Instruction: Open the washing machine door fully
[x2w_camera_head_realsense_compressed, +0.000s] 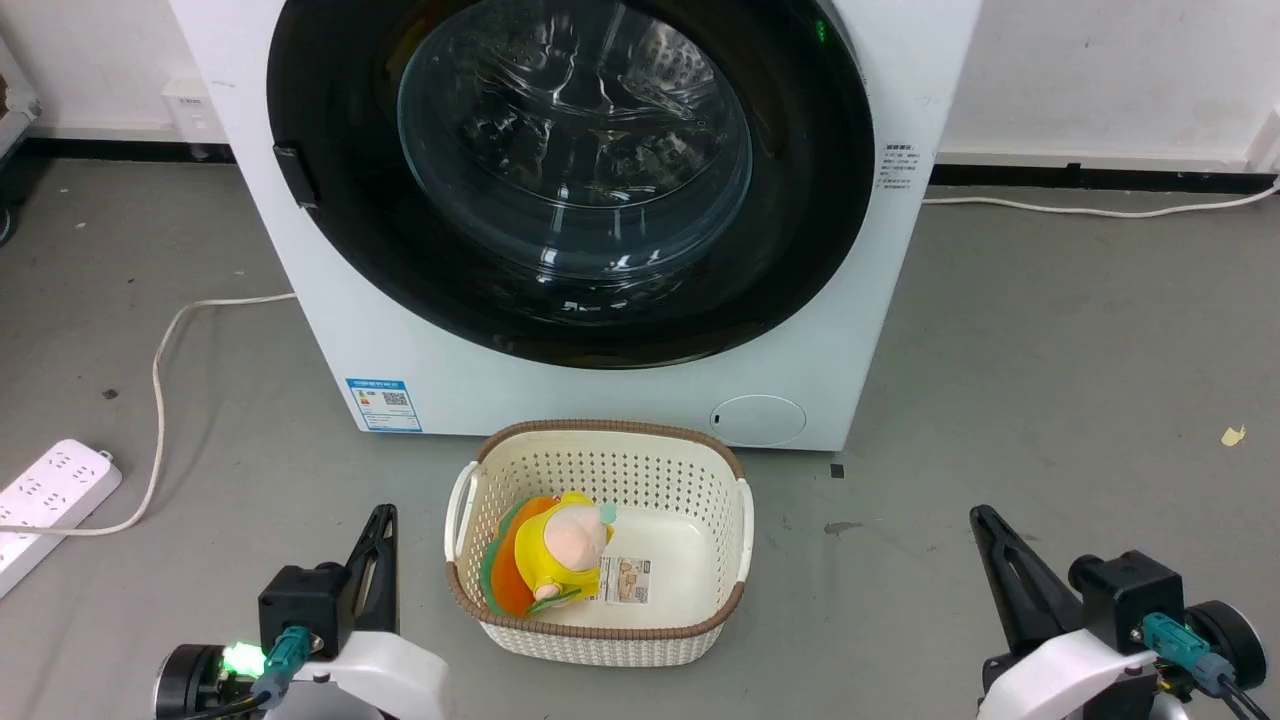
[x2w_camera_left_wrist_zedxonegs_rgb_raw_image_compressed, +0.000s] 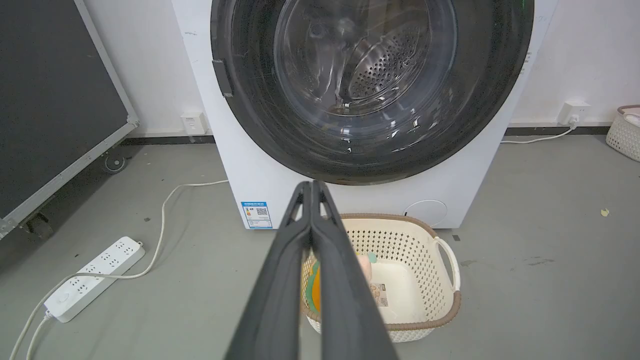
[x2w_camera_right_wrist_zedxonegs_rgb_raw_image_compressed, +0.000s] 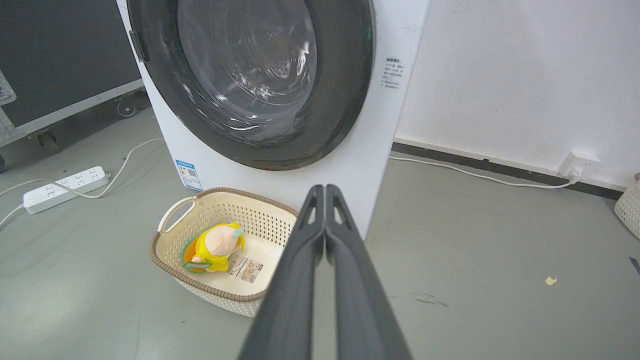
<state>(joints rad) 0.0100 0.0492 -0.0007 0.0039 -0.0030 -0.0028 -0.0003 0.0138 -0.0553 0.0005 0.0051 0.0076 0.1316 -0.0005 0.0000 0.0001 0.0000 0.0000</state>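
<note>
One washing machine door (x2w_camera_head_realsense_compressed: 575, 170), glossy black around a glass bowl, shut flush against the front of the washing machine (x2w_camera_head_realsense_compressed: 600, 400). Cream basket (x2w_camera_head_realsense_compressed: 600, 640) on the floor (x2w_camera_head_realsense_compressed: 1050, 380) just before the machine, yellow plush toy (x2w_camera_head_realsense_compressed: 560, 555) inside. Left claw (x2w_camera_head_realsense_compressed: 382, 520) and right claw (x2w_camera_head_realsense_compressed: 985, 520) low, either side of the basket, well apart from the door; both clenched, fingers pressed together, grasping nothing.
</note>
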